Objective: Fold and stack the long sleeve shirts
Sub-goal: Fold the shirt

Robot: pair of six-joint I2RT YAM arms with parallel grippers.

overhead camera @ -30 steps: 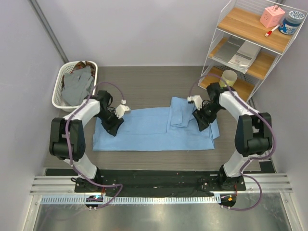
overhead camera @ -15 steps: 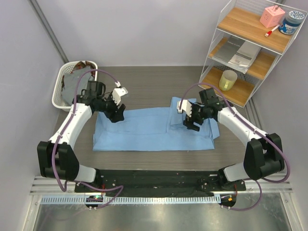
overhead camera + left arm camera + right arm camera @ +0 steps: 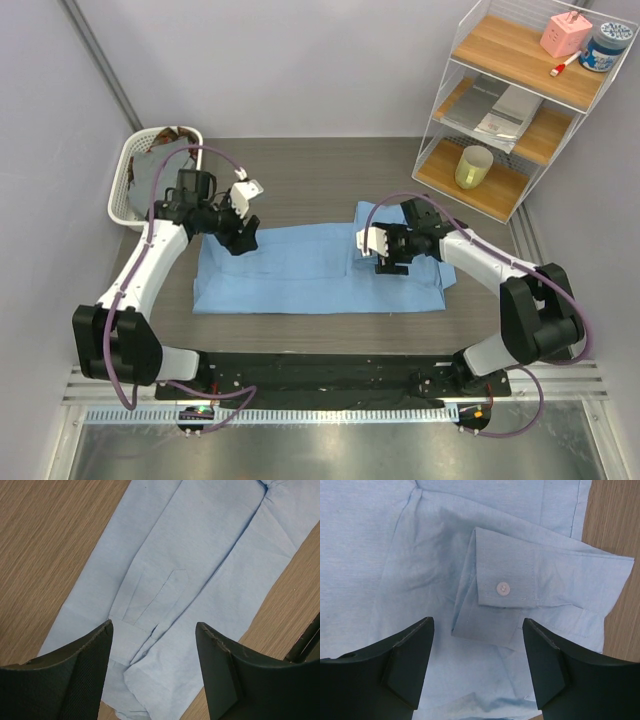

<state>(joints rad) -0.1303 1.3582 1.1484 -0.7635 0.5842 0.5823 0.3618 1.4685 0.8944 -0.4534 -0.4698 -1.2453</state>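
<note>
The light blue shirt (image 3: 300, 265) lies spread flat on the wooden table (image 3: 300, 175), between the two arms; its long side runs from left to right. On its right part one sleeve is folded back over the body; the right wrist view shows the cuff (image 3: 530, 580) of this sleeve with a small white button (image 3: 503, 587) on it.

The left gripper (image 3: 246, 190) is over the far left part of the shirt; its two fingers are well apart and nothing is between them. In the left wrist view, the other sleeve lies under it with its cuff (image 3: 131, 634) near the fingertips.

The right gripper (image 3: 368, 240) is over the folded sleeve; its fingers are also spread wide and hold nothing. If the fingertips touch the cloth, I cannot tell.

At the far left stands a white basket (image 3: 124, 172); inside is a grey shirt (image 3: 162, 180), and some brown cloth (image 3: 172, 132) at its far rim. At the far right is a wire shelf rack (image 3: 437, 112) with a yellow cup (image 3: 473, 166).
</note>
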